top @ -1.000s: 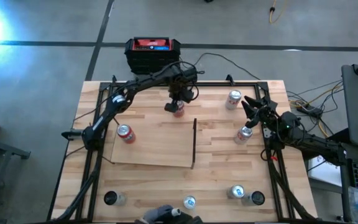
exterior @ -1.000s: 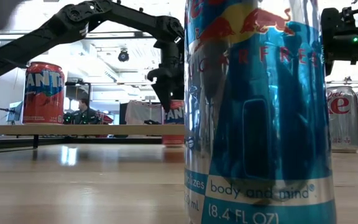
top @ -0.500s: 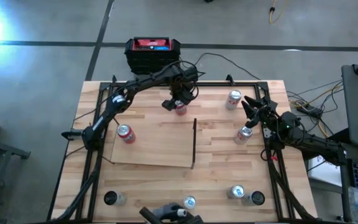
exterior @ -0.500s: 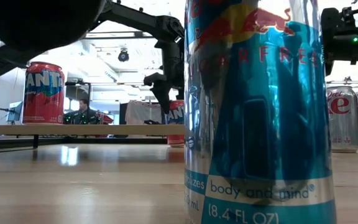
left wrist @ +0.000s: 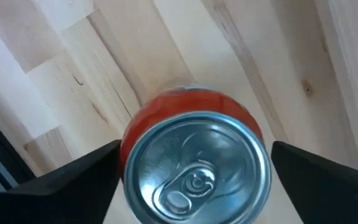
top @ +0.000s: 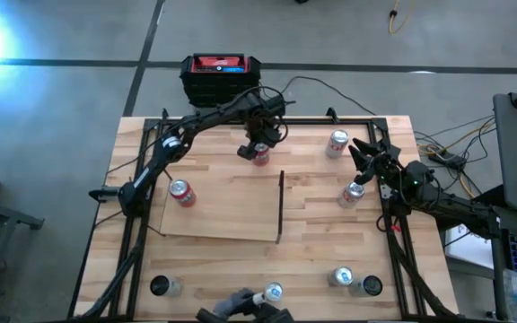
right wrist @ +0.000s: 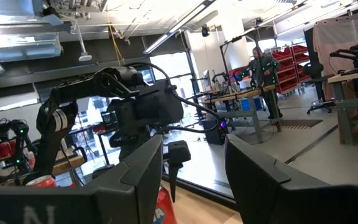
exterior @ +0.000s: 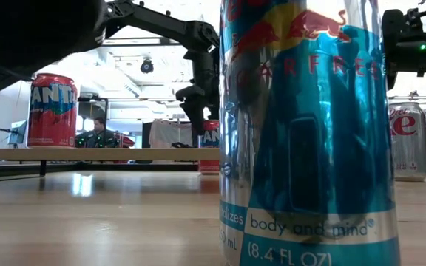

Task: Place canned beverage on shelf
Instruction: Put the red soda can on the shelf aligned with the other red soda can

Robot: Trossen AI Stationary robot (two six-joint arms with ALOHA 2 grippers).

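A red can (top: 260, 155) stands upright near the table's far edge, just beyond the pale shelf board (top: 223, 211) with its black upright bar (top: 282, 206). My left gripper (top: 258, 144) is above this can, open around it; the left wrist view looks down on its silver top (left wrist: 194, 171). A second red can (top: 181, 192) stands on the shelf. My right gripper (top: 361, 154) is open and empty at the table's right side, above a silver can (top: 353, 193). My left gripper does not hold the red can; its two fingers (left wrist: 86, 171) are open, one on each side. The fingers come from above, pointing down. The can is upright; I cannot tell whether its base is on the table.
Another silver can (top: 337, 142) stands at the far right. Several cans stand along the near edge, among them a blue one (top: 274, 292) that fills the low view (exterior: 309, 133). A dark object (top: 240, 305) lies at the near edge. A black-and-red box (top: 221, 74) sits beyond the table.
My left gripper has gone a little toward the table's far and right edges. The red can has gone with it and stayed upright. The dark object at the near edge has shifted.
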